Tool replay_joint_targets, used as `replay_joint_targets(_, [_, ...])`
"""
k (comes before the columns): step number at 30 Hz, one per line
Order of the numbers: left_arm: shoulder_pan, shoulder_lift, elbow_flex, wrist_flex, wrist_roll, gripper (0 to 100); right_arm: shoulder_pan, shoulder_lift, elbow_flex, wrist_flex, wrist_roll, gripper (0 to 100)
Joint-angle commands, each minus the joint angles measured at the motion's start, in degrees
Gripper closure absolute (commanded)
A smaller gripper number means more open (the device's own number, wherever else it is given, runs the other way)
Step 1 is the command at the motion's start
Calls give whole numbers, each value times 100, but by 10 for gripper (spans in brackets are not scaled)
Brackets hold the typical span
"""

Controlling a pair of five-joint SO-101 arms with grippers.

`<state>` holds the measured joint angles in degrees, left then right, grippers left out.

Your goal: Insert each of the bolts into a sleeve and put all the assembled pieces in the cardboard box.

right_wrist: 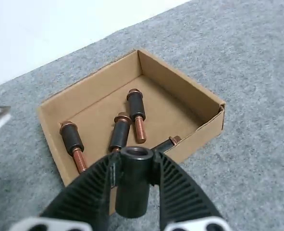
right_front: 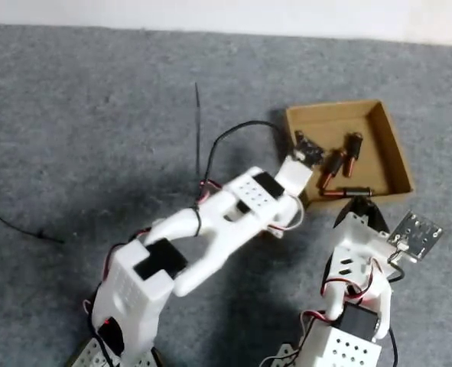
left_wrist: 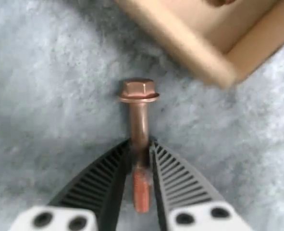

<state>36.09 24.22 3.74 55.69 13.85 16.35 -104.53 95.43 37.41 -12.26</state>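
Note:
A copper bolt (left_wrist: 139,115) with a hex flange head is clamped by its shaft in my left gripper (left_wrist: 140,144), above the grey carpet just off a corner of the cardboard box (left_wrist: 199,53). My right gripper (right_wrist: 134,156) is shut on a black sleeve (right_wrist: 133,185), held upright with its bore open, in front of the box's (right_wrist: 194,98) near wall. Several assembled bolt-and-sleeve pieces (right_wrist: 120,132) lie inside the box. In the high view, the left arm (right_front: 241,202) stretches to the box's (right_front: 390,149) near-left corner, and the right gripper (right_front: 361,208) sits just below its near wall.
Grey carpet covers the table. A thin black cable tie (right_front: 197,130) sticks out from the left arm, and another (right_front: 27,229) lies far left. A black cable (right_front: 233,134) loops from the left arm toward the box. The wall edge runs along the back.

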Motion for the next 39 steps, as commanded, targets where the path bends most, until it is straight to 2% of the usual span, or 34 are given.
replay_joint_targets(1, [-532, -1253, 207, 193, 26, 995, 22, -75, 92, -189, 26, 994])
replay_joint_targets(8, [-1130, -3495, 1534, 141, -88, 995, -145, -75, 92, -189, 35, 994])
replay_joint_targets(14, [-1156, -5481, 3618, -1055, -677, 995, -567, -75, 84, -189, 53, 994])
replay_joint_targets(17, [-1174, -6668, 4356, -1380, -862, 995, -1068, -84, 57, -189, 53, 994])
replay_joint_targets(28, [-1182, -10141, 5807, -1442, -826, 995, -3213, -84, 31, -418, 88, 994])
replay_joint_targets(34, [-1780, -11978, 6448, -1556, -818, 995, -4066, -84, 40, -1068, 1064, 994])
replay_joint_targets(39, [-2044, -13015, 7248, -2356, -818, 995, -4523, -84, 75, -1719, 1310, 994])
